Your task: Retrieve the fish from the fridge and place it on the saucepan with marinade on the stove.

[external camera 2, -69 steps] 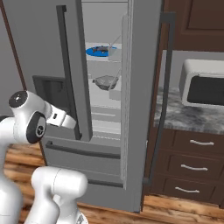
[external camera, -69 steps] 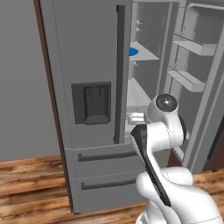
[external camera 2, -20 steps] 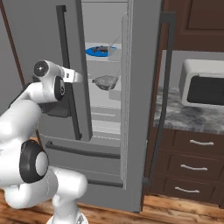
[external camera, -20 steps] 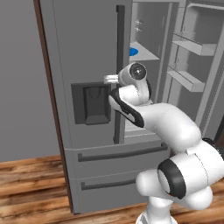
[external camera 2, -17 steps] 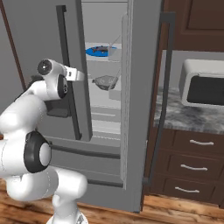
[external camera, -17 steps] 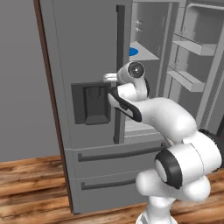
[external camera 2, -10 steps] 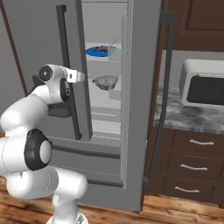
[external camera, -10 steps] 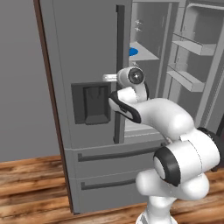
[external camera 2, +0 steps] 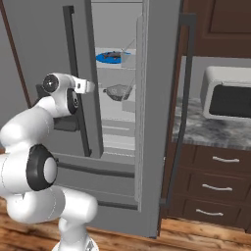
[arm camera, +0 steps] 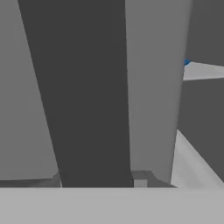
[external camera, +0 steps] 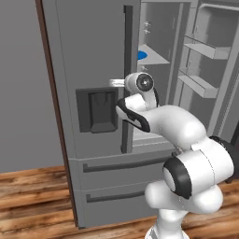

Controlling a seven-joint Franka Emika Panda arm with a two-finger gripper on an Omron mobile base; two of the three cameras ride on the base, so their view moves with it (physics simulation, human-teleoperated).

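The step in hand looks like opening the fridge (external camera: 93,70): its right door already stands wide, while the left door is shut and the end effector (arm camera: 98,177) is clenched on that door's dark vertical handle (external camera: 128,84), which runs from 12 to 6 o'clock through the hand view, between the finger tips. The arm rises from the base at 5 o'clock in the left base view, bends through a raised elbow and reaches to 12 o'clock, the wrist level and pressed close against the handle at about dispenser panel (external camera: 97,109) height. The fish (external camera 2: 112,55) lies on the blue plate (external camera 2: 112,58) on an upper shelf inside, at 12 o'clock in the right base view, with a grey bowl (external camera 2: 116,91) on the shelf below. Next, I judge, the door must be swung outward along its hinge arc, with the grip kept firm, before any reach to the plate.
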